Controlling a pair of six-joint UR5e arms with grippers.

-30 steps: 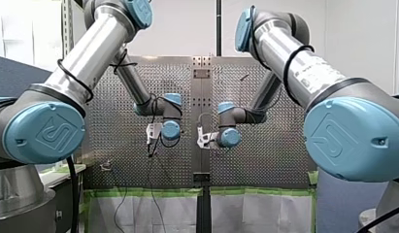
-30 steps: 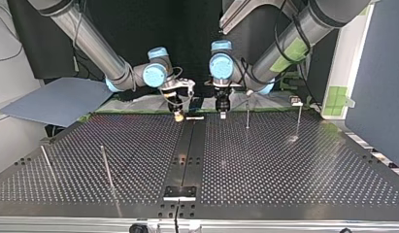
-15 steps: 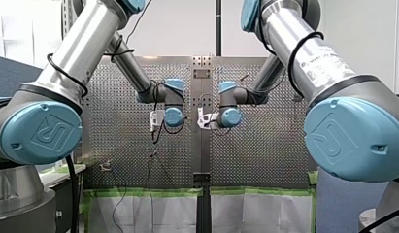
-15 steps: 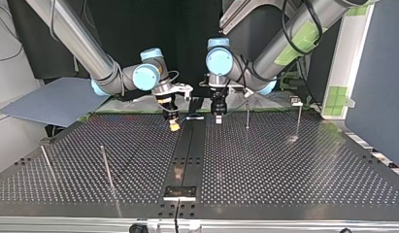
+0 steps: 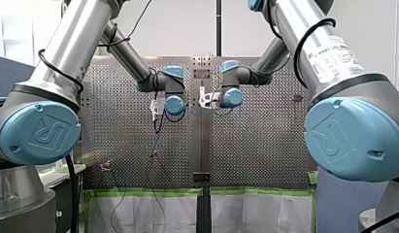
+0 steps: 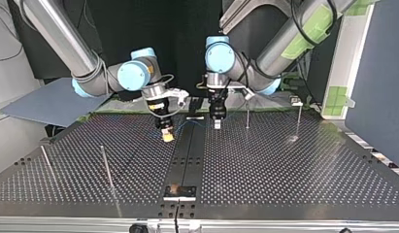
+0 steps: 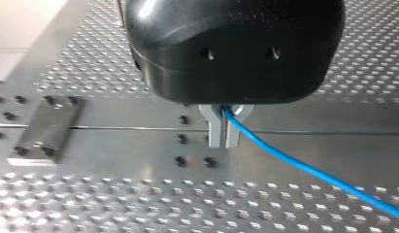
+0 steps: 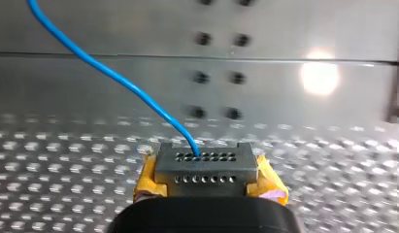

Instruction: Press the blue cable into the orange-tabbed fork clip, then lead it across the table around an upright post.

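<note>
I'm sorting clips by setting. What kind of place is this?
Likely a robotics lab: a perforated table with upright posts, and my left gripper and right gripper holding a blue cable between them.

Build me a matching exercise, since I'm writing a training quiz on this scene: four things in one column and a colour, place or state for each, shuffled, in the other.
Column one:
1. left gripper
2. right gripper
3. blue cable
4. upright post

Column two:
A. yellow pads
B. stands alone, nothing touching it
C. bare metal fingers
D. runs from one gripper to the other

Pairs: 1-C, 2-A, 3-D, 4-B.
</note>
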